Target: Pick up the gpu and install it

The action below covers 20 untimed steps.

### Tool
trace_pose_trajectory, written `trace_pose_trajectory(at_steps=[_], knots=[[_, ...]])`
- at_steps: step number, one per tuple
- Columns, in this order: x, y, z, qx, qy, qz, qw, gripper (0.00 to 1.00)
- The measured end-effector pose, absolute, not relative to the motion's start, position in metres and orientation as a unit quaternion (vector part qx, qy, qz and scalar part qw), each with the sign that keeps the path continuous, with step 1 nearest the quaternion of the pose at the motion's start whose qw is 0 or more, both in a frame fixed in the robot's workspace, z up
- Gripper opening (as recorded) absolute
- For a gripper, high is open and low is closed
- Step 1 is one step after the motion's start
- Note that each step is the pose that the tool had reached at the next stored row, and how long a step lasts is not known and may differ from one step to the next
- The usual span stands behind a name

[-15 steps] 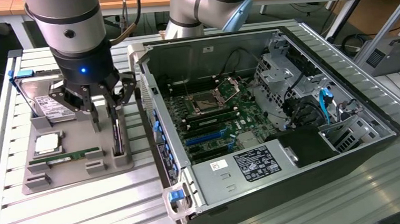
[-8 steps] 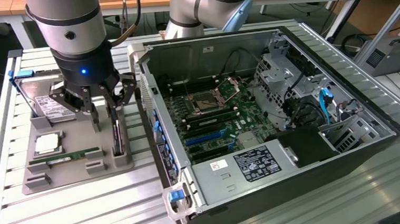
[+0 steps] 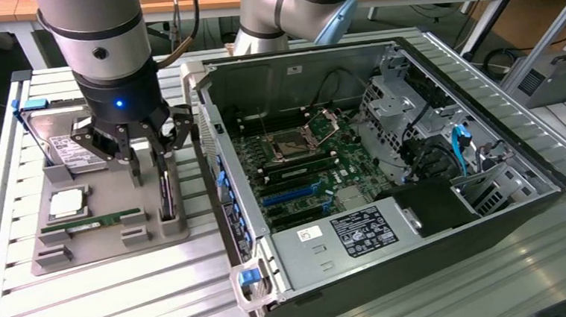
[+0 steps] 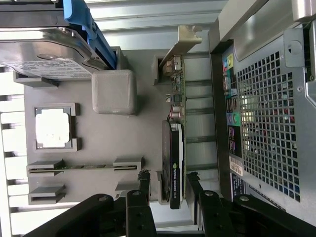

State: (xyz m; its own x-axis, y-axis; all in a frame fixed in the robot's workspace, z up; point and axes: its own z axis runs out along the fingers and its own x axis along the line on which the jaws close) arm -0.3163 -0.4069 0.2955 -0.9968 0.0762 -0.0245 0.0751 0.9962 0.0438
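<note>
- You have the parts holder (image 3: 100, 250) on the desk (image 3: 123, 304), at the exterior view's left of the computer case (image 3: 287, 72).
- The gpu (image 4: 175, 163) stands on edge in the holder's slot nearest the case, between the fingers (image 4: 144, 182).
- The hard drive (image 3: 68, 147), CPU (image 3: 69, 203) and RAM stick (image 3: 93, 222) sit farther from the case.

Bright, even light from overhead washes the slatted surface (image 3: 123, 304), leaving only short, soft shadows beside the grey tray (image 3: 106, 193). Inside the open computer case (image 3: 288, 76) it dims — the lower corner sinks into shade. A small blue lamp (image 3: 117, 104) glows on the arm (image 3: 95, 37). In the wrist view the chip (image 4: 53, 127) glares white, while the gripper (image 4: 168, 174) is nearly black.
</note>
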Motion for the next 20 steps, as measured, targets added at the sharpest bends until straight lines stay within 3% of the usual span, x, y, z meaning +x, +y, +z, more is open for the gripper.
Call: trace_pose_trajectory(at_steps=[20], knots=[[-0.3162,-0.4069,0.2914,0.038,0.999,0.021,0.013,0.42]])
